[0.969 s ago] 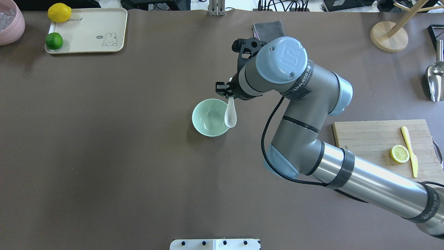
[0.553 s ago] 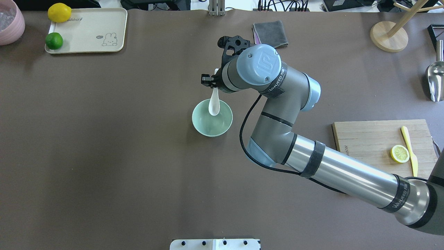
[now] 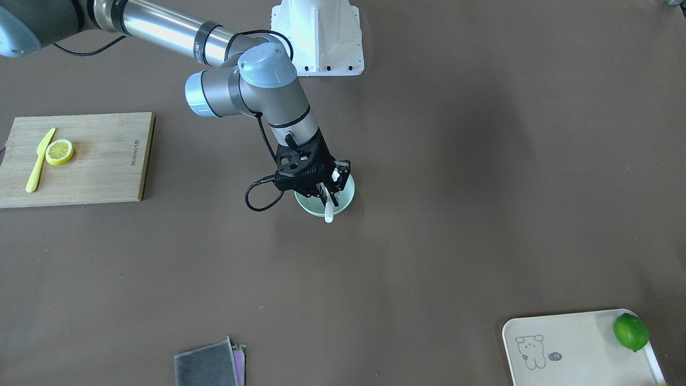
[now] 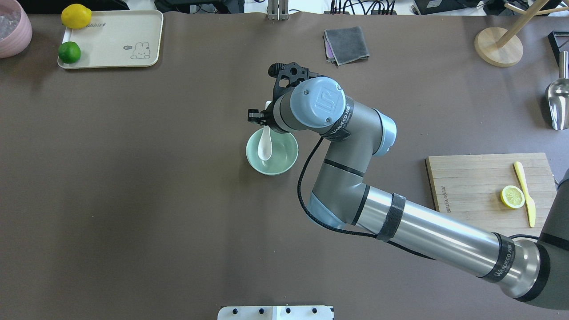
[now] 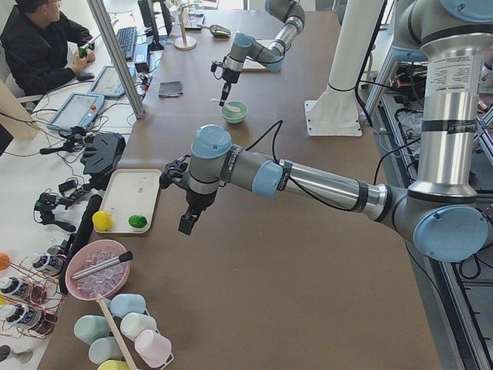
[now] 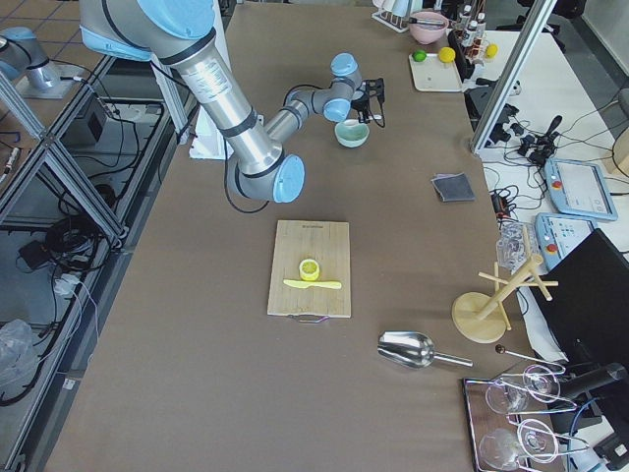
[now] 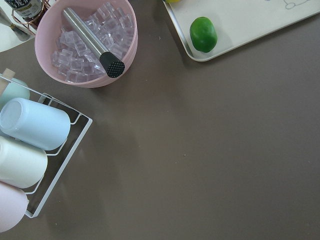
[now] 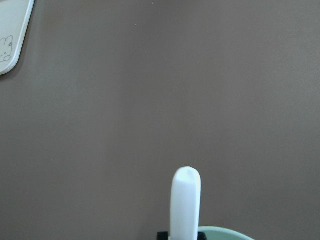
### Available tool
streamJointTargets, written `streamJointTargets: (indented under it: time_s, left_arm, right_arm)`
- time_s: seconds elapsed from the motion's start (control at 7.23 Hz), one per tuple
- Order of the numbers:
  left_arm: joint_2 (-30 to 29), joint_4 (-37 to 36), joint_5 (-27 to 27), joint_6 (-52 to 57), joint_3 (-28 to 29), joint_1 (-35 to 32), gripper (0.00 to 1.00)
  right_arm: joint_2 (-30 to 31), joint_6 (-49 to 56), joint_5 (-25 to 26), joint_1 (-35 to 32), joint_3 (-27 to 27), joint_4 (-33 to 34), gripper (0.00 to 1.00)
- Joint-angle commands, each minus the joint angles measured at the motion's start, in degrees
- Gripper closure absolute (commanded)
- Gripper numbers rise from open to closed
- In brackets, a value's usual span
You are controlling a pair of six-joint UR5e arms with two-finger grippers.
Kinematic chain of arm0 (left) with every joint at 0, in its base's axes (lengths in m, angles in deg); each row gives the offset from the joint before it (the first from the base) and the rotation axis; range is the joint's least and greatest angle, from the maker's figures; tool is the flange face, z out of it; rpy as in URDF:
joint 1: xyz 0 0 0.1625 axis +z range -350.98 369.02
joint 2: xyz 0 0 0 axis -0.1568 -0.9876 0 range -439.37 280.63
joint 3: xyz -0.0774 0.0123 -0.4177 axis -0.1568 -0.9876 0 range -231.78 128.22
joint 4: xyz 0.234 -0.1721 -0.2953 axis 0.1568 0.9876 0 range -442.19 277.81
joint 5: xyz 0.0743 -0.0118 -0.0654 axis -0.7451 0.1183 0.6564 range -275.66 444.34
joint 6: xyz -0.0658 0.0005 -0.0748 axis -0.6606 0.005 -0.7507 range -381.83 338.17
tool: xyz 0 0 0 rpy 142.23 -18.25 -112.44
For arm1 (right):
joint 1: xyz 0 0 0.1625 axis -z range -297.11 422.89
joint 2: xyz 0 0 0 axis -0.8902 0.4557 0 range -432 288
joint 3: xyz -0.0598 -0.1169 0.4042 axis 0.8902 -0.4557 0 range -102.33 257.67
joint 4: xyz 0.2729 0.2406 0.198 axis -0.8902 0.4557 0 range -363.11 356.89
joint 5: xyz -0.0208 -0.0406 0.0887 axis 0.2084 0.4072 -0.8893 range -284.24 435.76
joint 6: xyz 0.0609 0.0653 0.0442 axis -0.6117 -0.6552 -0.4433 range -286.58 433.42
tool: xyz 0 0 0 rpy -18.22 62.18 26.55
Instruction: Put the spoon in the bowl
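Note:
The pale mint-green bowl [image 4: 281,159] stands mid-table, also seen in the front-facing view [image 3: 345,201] and at the bottom edge of the right wrist view [image 8: 227,233]. My right gripper [image 4: 263,121] is shut on the handle of the white spoon [image 4: 265,146]. It holds the spoon tilted, with the scoop over the bowl's left half. The handle tip pokes out past the fingers [image 3: 328,215] and stands up in the right wrist view [image 8: 186,200]. My left gripper [image 5: 187,224] shows only in the exterior left view, hanging near the cream tray; I cannot tell if it is open.
A cream tray [image 4: 115,42] with a lemon [image 4: 76,16] and a lime [image 4: 69,52] sits far left. A grey cloth [image 4: 346,44] lies beyond the bowl. A cutting board [image 4: 471,178] with a lemon slice and yellow knife [image 4: 524,192] is at right. A pink ice bowl [image 7: 85,45] is at the left end.
My right arm has swung left with the spoon. The scoop moved from the bowl's right rim across to its left half and sits lower. The grey cloth is uncovered now.

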Motion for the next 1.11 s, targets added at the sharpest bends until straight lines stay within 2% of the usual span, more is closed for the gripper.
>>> streamJointTargets:
  time_s: [0.0, 0.14, 0.28, 0.55, 0.83, 0.97]
  left_arm:
    - [0.0, -0.1, 0.0, 0.0, -0.1, 0.0, 0.02]
    - [0.0, -0.1, 0.0, -0.1, -0.1, 0.0, 0.02]
    - [-0.2, -0.1, 0.0, -0.1, -0.1, 0.0, 0.02]
    - [-0.4, -0.1, 1.7, -0.1, -0.2, 0.0, 0.02]
    - [0.2, 0.2, 3.4, -0.1, -0.6, -0.3, 0.02]
    - [1.2, 0.5, 3.5, -0.1, -0.7, -0.6, 0.02]
  right_arm:
    - [-0.4, 0.8, 0.1, -0.2, 3.2, 4.5, 0.0]
    - [-0.4, 2.6, -1.8, -2.0, 5.9, 9.0, 0.0]
    - [0.1, 6.9, -7.9, -5.6, 9.3, 15.4, 0.0]
    - [5.4, 16.5, -18.1, -13.6, 21.1, 30.0, 0.0]
    - [21.0, 31.8, -26.9, -22.7, 32.6, 32.3, 0.0]
    - [27.5, 41.7, -29.8, -27.9, 34.6, 32.3, 0.0]
